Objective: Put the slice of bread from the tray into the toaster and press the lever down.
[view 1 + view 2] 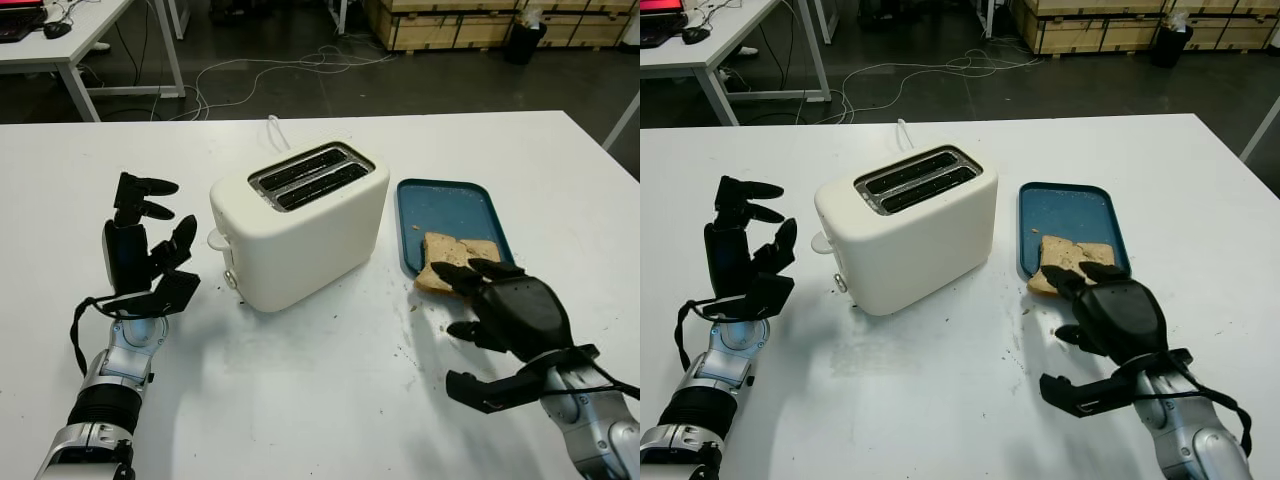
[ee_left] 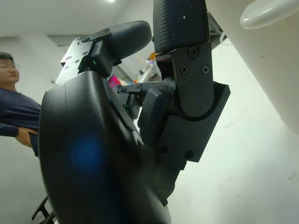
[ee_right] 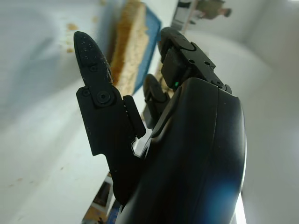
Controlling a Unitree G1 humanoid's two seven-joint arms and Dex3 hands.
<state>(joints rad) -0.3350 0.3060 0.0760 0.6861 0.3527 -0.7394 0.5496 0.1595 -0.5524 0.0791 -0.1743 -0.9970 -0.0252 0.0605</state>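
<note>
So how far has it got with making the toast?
Barely started. The bread lies on the tray's near end and the toaster slots are empty. The right hand is at the slice, not gripping it. The left hand is nearly closed beside the toaster. Loading and the lever remain.

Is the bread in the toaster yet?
No. The bread lies on the tray's near end, and the toaster slots are empty. The right robot hand is open beside it.

Right hand (image 1: 505, 305) palm down just right-front of the toaster (image 1: 300, 222), fingers (image 1: 470, 268) forward, thumb low, holding nothing. Left hand (image 1: 140, 250) upright left of the toaster, palm toward it, empty, forearm rising from the near edge.
</note>
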